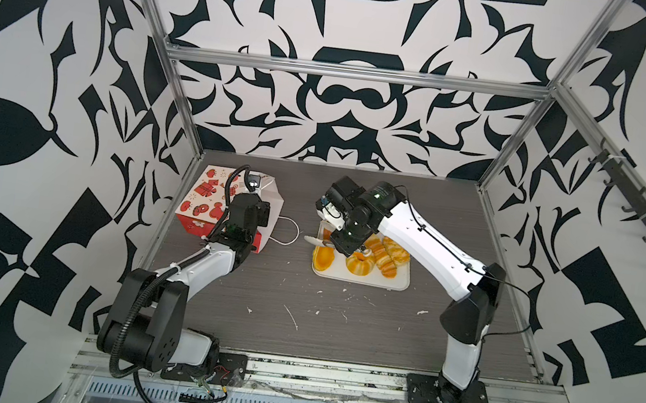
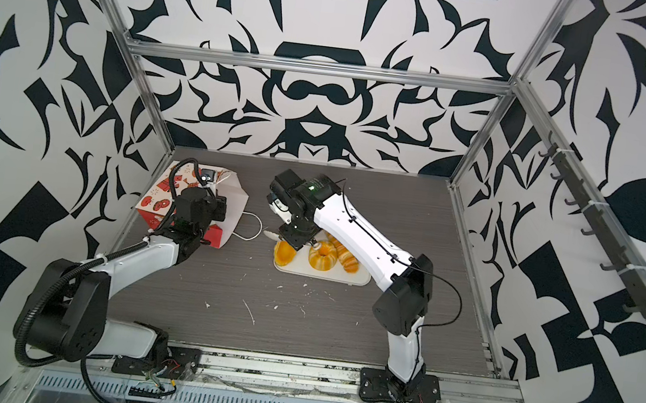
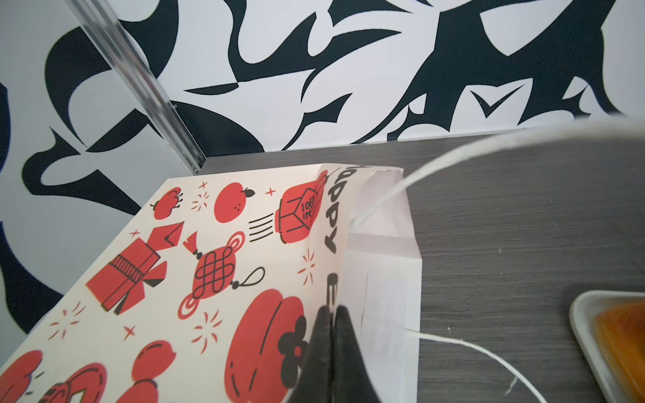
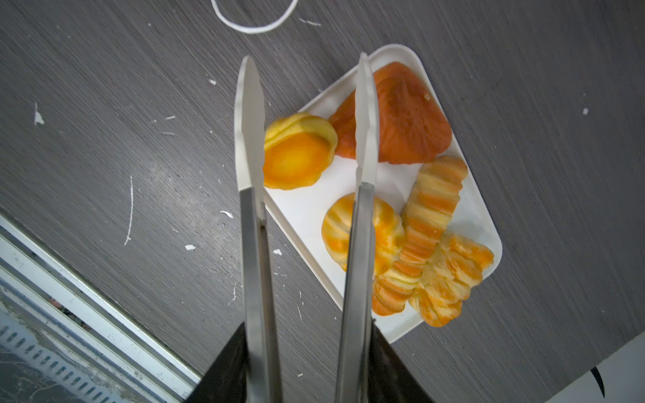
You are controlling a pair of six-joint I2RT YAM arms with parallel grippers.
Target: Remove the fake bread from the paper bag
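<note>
**Tongs over the tray; five pastries counted outside the bag**

Nearest the right wrist camera, the right hand [image 4: 307, 380] is clamped on the steel shanks of the tongs [image 4: 254, 265], whose white blades stand apart. Long tongs presumably serve to reach into a narrow bag.

Beneath them the white tray [image 4: 307, 209] sits on the worktop [image 4: 104, 139], carrying all the fake bread [image 4: 450, 279]. It comprises a brown-orange triangle [image 4: 401, 115], a long twist [image 4: 432, 209], a ring bun [image 4: 335, 226] and two striped rolls, all glossy, yellow-orange and undamaged. One roll [image 4: 296, 153] lies at the tray's rim between the blades; contact cannot be confirmed.

Farther off, the paper bag [image 1: 208, 197] lies on its side by the far left corner, mouth toward the tray, a cord handle [image 4: 254, 29] trailing. The left hand [image 3: 331, 314] is closed on the upper mouth edge, evidently to keep the mouth open and steady. No pastry shows in the visible white lining, so removal is judged complete.
</note>
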